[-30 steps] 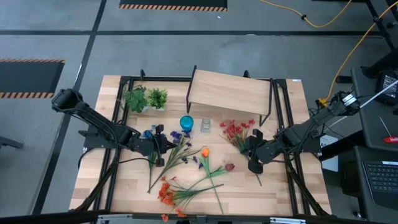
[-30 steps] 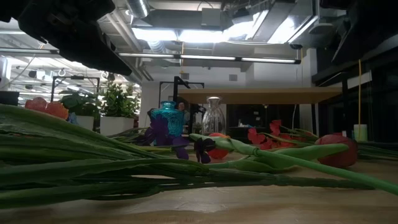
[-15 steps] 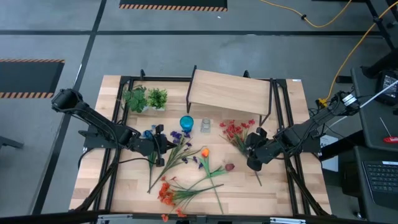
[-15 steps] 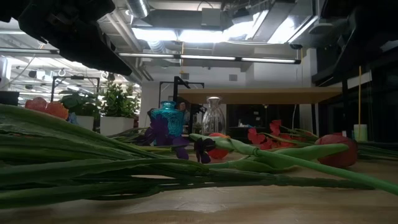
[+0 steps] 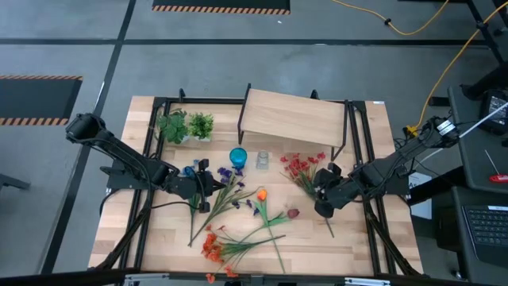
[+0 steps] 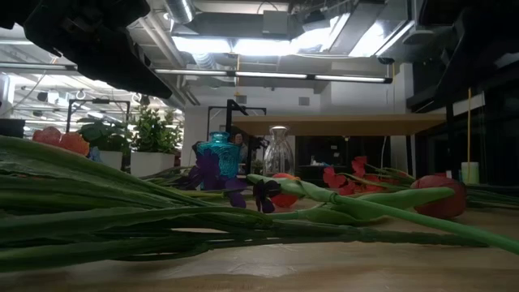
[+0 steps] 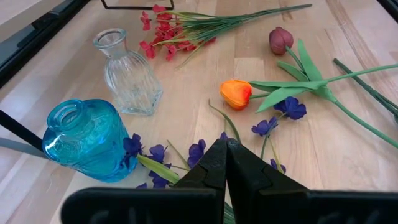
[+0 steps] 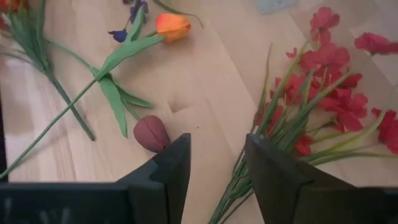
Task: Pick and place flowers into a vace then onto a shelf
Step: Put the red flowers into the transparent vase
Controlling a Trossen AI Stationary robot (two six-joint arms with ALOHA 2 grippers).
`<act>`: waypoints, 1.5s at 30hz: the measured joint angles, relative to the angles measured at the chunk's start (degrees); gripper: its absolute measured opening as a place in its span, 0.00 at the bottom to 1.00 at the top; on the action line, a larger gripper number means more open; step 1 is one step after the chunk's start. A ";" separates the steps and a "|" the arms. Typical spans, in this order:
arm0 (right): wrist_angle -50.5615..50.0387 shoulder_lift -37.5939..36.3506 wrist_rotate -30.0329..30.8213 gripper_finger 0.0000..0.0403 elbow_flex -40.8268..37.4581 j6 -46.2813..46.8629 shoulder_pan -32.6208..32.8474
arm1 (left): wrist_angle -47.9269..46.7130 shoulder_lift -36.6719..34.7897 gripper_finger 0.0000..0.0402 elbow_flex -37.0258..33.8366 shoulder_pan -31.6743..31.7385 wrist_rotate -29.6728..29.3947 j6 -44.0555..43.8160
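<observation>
Red-bloomed, green-stemmed spray (image 8: 311, 93) flat on wood beneath spread right end effector (image 8: 217, 165); left end effector (image 7: 225, 163) pinched together.

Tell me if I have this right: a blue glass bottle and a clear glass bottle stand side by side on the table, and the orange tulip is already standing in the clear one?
Not quite. The blue bottle and clear bottle do stand side by side, but the orange tulip lies flat on the table, not in the clear one. The left wrist view shows this.
</observation>
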 joint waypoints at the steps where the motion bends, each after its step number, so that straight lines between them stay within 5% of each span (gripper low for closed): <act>1: -0.26 0.21 0.02 0.38 0.00 1.03 -0.12 | 0.00 0.00 0.01 0.00 0.00 0.00 0.00; 19: -7.10 9.46 -2.62 0.38 0.00 13.17 -4.51 | 0.00 0.00 0.01 0.00 0.02 0.00 -0.17; 45: -4.60 17.56 -7.74 0.38 -0.02 12.98 -4.83 | 0.00 0.00 0.01 -0.02 0.00 0.17 -0.07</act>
